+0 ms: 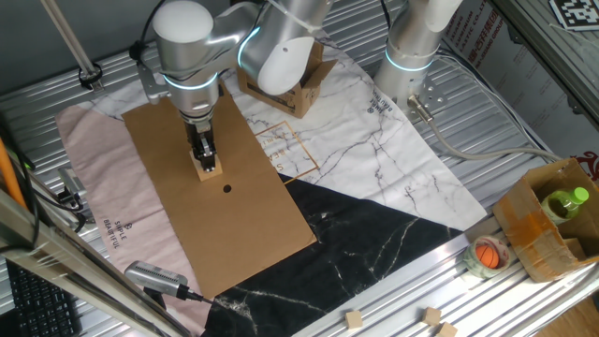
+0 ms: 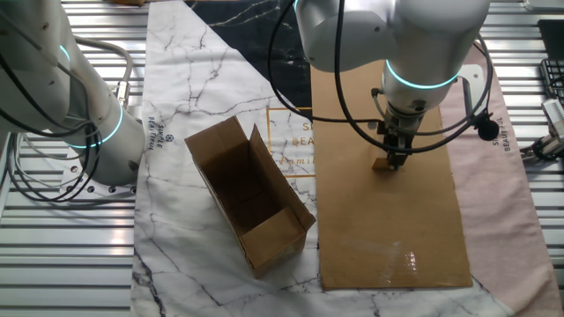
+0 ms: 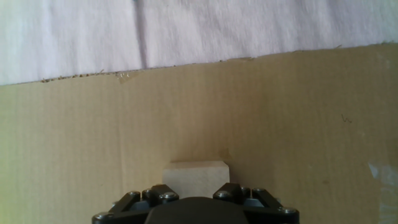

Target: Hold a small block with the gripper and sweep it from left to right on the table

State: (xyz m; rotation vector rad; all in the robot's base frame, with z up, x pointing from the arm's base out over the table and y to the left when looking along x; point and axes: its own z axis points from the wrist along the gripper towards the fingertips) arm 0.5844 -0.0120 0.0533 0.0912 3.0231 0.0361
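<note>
Claw [image 1: 205,161] around small block [image 1: 210,170]

One fixed view: I look down steeply from high above the table [image 1: 524,140], set well back.
The other fixed view: I look down from the opposite side, similarly far.
Hand view: I look along the tool [image 3: 196,208], very close to the cardboard sheet [image 3: 93,149].
Shared: both fixed views cover the cardboard sheet.
</note>
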